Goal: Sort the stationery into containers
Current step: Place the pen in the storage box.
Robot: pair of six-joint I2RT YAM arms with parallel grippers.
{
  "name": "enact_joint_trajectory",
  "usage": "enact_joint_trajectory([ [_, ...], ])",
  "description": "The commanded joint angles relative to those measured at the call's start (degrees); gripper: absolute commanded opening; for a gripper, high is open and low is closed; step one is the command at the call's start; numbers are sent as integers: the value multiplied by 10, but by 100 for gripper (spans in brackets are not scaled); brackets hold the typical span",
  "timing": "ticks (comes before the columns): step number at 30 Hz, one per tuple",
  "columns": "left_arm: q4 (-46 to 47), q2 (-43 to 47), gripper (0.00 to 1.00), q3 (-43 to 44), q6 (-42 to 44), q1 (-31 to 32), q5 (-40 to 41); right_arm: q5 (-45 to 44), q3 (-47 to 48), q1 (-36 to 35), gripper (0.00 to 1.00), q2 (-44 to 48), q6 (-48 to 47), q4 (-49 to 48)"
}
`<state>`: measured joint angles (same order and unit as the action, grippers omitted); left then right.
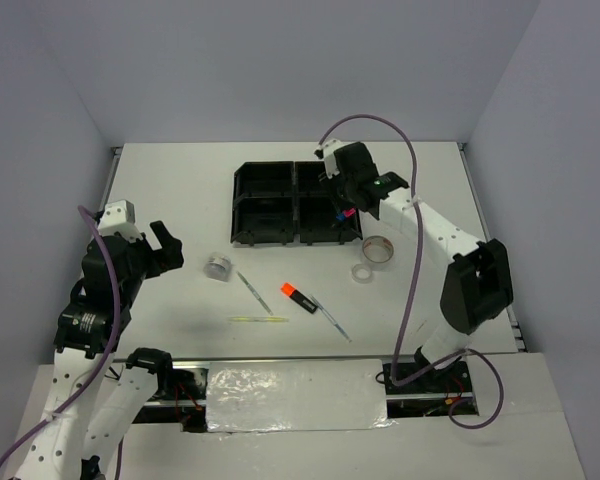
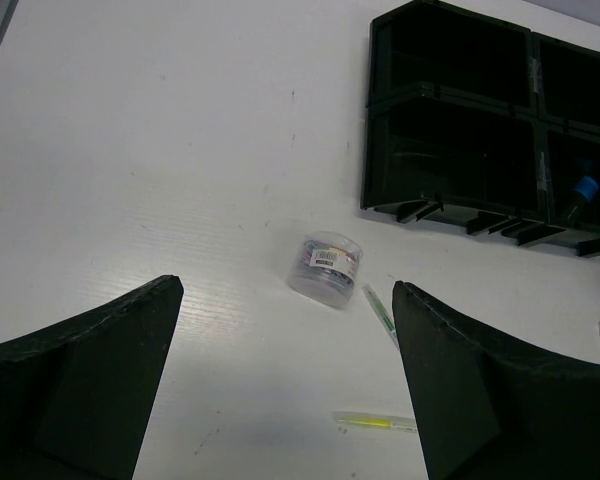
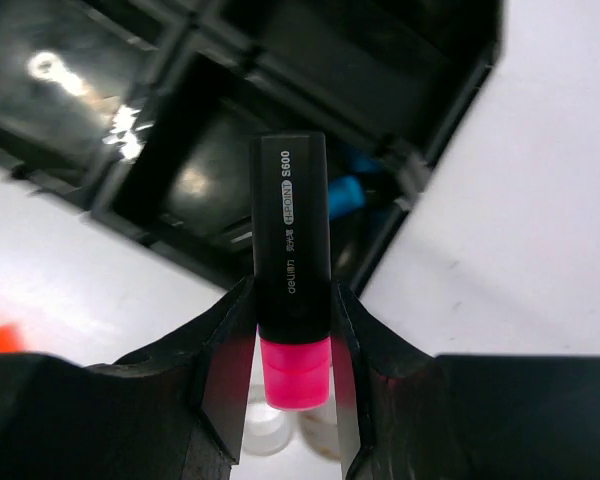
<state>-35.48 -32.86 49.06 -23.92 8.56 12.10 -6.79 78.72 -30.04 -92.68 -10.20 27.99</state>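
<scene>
My right gripper (image 1: 345, 205) (image 3: 292, 292) is shut on a black highlighter with a pink cap (image 3: 292, 240), held over the near right compartment of the black four-compartment tray (image 1: 294, 203) (image 3: 150, 180). A blue-capped highlighter (image 3: 345, 192) (image 2: 580, 195) lies in that compartment. On the table lie an orange-capped highlighter (image 1: 299, 297), two thin grey pens (image 1: 250, 287) (image 1: 332, 320), a yellow-green stick (image 1: 259, 319) (image 2: 375, 422), two tape rolls (image 1: 378, 250) (image 1: 361, 272) and a clear plastic tub (image 1: 218, 265) (image 2: 326, 268). My left gripper (image 1: 165, 245) (image 2: 288, 290) hangs open, left of the clear plastic tub, holding nothing.
Grey walls close the table at the back and both sides. A taped strip (image 1: 295, 395) runs along the near edge between the arm bases. The right arm's purple cable (image 1: 415, 260) loops over the table's right part.
</scene>
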Motion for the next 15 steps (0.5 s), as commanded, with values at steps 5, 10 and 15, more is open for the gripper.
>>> enact_joint_trajectory([
  [5,28,3,99,0,12,3,-4,43,108,27,26,-90,-41,42],
  [10,34,4,99,-3,17,3,-23,48,127,27,52,-116,-30,44],
  [15,33,3,99,-2,17,3,-23,64,101,25,77,-78,-7,26],
])
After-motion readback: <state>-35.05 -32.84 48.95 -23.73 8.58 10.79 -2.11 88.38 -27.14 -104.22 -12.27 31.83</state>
